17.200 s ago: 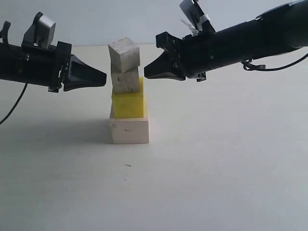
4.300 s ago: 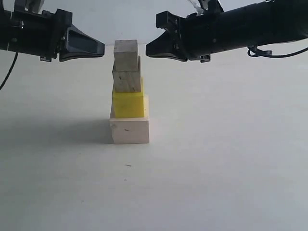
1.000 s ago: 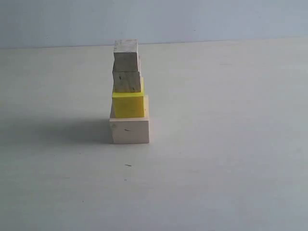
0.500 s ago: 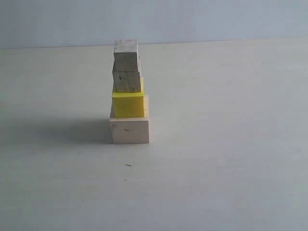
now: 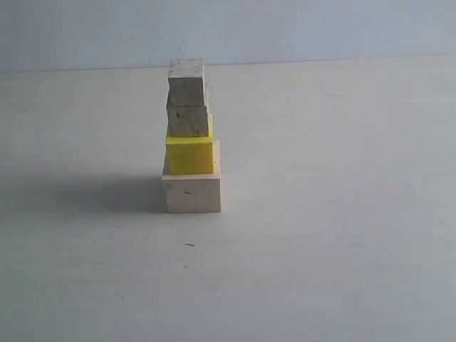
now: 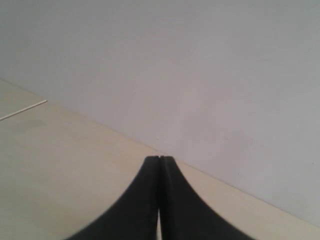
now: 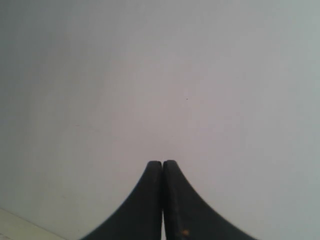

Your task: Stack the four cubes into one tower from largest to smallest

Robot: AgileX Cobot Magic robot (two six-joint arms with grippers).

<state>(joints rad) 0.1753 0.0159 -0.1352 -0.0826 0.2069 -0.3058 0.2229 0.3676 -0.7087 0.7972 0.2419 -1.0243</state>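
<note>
In the exterior view the tower stands left of centre on the table. The large pale wood cube (image 5: 192,194) is at the bottom, the yellow cube (image 5: 190,156) sits on it, the speckled tan cube (image 5: 189,121) on that, and the greyish-white cube (image 5: 187,82) is on top. Neither arm shows in the exterior view. My left gripper (image 6: 159,158) is shut with nothing between its black fingers, facing the table's far edge and a wall. My right gripper (image 7: 162,162) is shut and empty too, facing a plain wall. No cube appears in either wrist view.
The pale table (image 5: 328,214) spreads around the tower, with a grey wall (image 5: 320,28) behind its far edge. A small dark speck (image 5: 189,245) lies in front of the tower.
Over the last second the tower has not moved, but my left gripper has. Several seconds ago both grippers hung beside the tower's top; they have since left the exterior view.
</note>
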